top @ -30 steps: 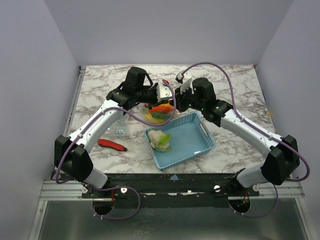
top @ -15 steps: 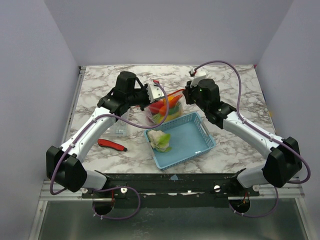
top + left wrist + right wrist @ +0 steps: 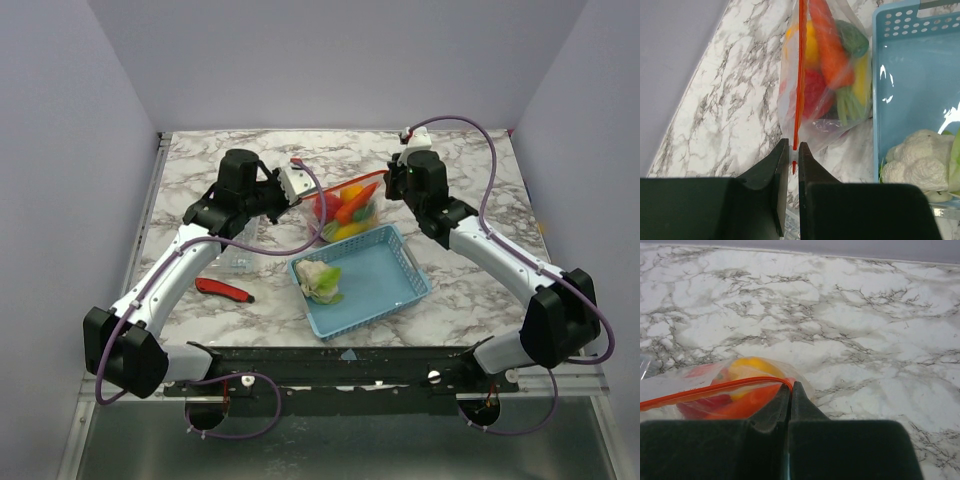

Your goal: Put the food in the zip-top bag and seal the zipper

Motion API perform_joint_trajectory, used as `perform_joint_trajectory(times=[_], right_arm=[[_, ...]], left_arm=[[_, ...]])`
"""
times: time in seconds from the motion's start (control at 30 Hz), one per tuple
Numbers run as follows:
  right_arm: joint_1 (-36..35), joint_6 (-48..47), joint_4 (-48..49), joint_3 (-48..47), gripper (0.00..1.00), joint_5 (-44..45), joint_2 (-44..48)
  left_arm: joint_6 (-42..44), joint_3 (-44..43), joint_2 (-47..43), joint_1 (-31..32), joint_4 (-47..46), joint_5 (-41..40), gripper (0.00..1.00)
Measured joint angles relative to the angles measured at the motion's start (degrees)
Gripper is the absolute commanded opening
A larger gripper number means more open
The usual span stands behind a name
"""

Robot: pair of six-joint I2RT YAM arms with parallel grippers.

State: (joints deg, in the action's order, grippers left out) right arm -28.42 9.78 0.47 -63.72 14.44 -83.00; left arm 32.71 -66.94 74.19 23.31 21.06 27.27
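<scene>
The zip-top bag (image 3: 347, 213) hangs between my two grippers just behind the basket. It holds food: an orange carrot (image 3: 832, 50) and yellow (image 3: 810, 42), red (image 3: 812, 92) and green (image 3: 852, 37) pieces. Its red-orange zipper (image 3: 345, 190) is stretched taut along the top. My left gripper (image 3: 303, 190) is shut on the zipper's left end (image 3: 794, 145), with the strip (image 3: 801, 75) running straight away from the left gripper (image 3: 794, 150). My right gripper (image 3: 388, 182) is shut on the other end, where the zipper (image 3: 715, 390) curves into the right gripper (image 3: 791, 386). A white and green toy vegetable (image 3: 321, 280) lies in the basket.
A blue perforated basket (image 3: 385, 275) sits in front of the bag, its wall (image 3: 910, 75) close to the bag's side. A red-and-black handled tool (image 3: 224, 290) and a clear rigid box (image 3: 236, 258) lie at the left near the left arm.
Both grippers have moved apart from each other, the right one also toward the back, pulling the zipper out into a straight taut line. The bag has shifted back and right with the right one.
</scene>
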Motion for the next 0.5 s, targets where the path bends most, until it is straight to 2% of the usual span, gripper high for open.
perform_joint_trajectory(times=[0.1,0.13,0.27,0.3,0.33,0.37,0.5], right_arm=[[0.0,0.3,0.1,-0.3,0.0,0.0,-0.6],[0.0,0.5,0.1,-0.6,0.0,0.0,-0.9],[0.9,1.3,-0.3,-2.9,0.0,1.9,-3.4],[1.1,1.8,-0.3,-3.7,0.0,2.6,-4.2],[1.4,2.2,-0.5,-4.5,0.0,3.2,-5.1],[1.7,2.9,-0.8,-5.4,0.0,3.6,-5.9],[4.9,6.5,-3.8,-10.6,0.0,4.0,-10.6]], left_arm=[[-1.3,0.0,0.0,0.0,-0.5,-0.9,0.36],[-1.9,0.0,0.0,0.0,-0.6,-1.3,0.43],[-5.5,0.0,-0.7,-0.4,-0.3,-4.0,0.54],[-6.6,-0.2,-1.2,-0.5,-0.1,-4.7,0.64],[-7.8,-0.4,-1.8,-0.6,0.1,-5.4,0.88],[-8.9,-0.7,-2.3,-0.7,0.3,-6.0,0.98],[-15.6,-1.1,-7.7,-0.7,-0.4,-9.0,0.98]])
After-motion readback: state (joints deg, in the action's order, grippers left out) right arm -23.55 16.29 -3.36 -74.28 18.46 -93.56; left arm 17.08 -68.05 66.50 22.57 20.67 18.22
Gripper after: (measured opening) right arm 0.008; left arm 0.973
